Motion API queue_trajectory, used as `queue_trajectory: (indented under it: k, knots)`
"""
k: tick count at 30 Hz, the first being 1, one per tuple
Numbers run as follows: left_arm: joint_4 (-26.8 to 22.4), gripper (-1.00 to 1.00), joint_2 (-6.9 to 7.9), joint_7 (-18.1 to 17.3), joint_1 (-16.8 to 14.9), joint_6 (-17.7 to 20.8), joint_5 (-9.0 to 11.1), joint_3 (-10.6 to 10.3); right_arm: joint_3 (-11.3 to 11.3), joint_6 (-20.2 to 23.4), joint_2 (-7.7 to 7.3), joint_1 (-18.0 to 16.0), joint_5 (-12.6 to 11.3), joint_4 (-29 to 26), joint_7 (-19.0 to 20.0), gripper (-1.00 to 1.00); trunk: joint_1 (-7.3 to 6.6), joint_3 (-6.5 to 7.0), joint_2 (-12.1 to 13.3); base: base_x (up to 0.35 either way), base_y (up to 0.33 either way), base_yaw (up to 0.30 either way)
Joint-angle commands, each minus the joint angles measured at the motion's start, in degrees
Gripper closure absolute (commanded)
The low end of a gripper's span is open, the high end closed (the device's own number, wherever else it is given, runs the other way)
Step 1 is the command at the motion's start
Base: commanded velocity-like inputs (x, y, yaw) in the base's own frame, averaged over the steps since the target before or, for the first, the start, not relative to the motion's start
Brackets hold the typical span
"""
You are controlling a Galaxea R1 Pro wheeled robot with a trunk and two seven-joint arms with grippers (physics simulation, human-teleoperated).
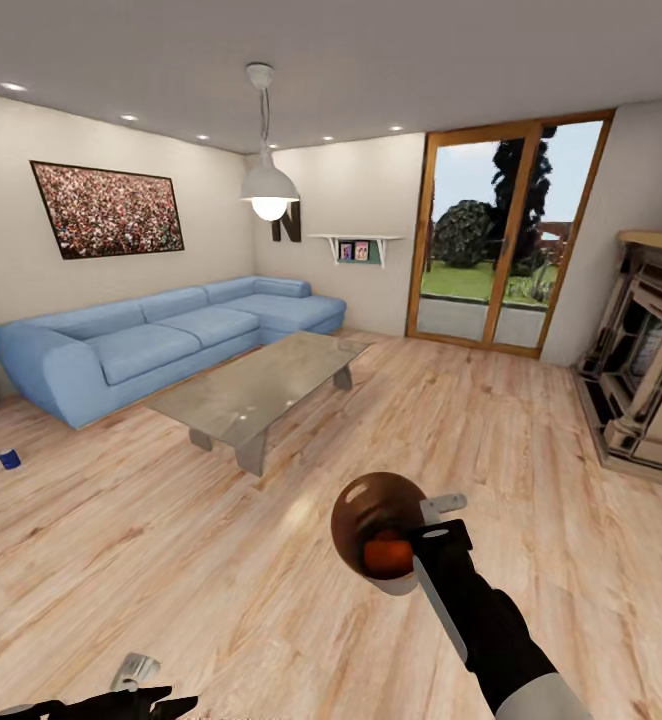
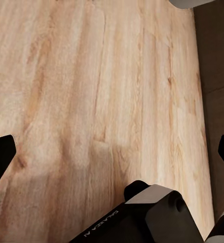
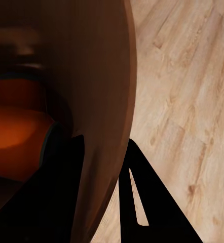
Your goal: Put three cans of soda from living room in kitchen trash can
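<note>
In the head view my right gripper (image 1: 433, 530) is shut on the rim of the tash can (image 1: 356, 510), a small round bin with a brown inside, held tilted above the wood floor. An orange can of soda (image 1: 387, 555) lies inside it; how many are in there I cannot tell. The right wrist view shows the bin's brown wall (image 3: 91, 76) pinched between my fingers (image 3: 142, 192), with orange can of soda (image 3: 15, 126) deep inside. My left gripper (image 1: 146, 695) hangs low at the left, open and empty, over bare floor (image 2: 113, 154).
This is the living room: a blue sectional sofa (image 1: 161, 340) at the left, a long low table (image 1: 261, 385) ahead, a fireplace (image 1: 646, 370) at the right, glass doors (image 1: 506, 235) at the back. A small blue object (image 1: 9, 459) lies on the floor at far left.
</note>
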Motion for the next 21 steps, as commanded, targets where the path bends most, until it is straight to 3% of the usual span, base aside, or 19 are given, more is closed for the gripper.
queue_trajectory:
  k: [1, 21]
  knots:
    - [0.01, -1.0, 0.0, 0.0, 0.0, 0.0, 0.0, 0.0, 0.02, 0.05, 0.01, -0.03, 0.93, -0.06, 0.09, 1.0, 0.0, 0.01, -0.01, 0.0, 0.0, 0.288]
    - [0.01, -1.0, 0.0, -0.01, 0.0, 0.0, 0.0, 0.0, 0.04, 0.05, 0.01, -0.03, 0.93, -0.06, 0.09, 1.0, 0.0, 0.01, -0.01, 0.0, 0.0, 0.288]
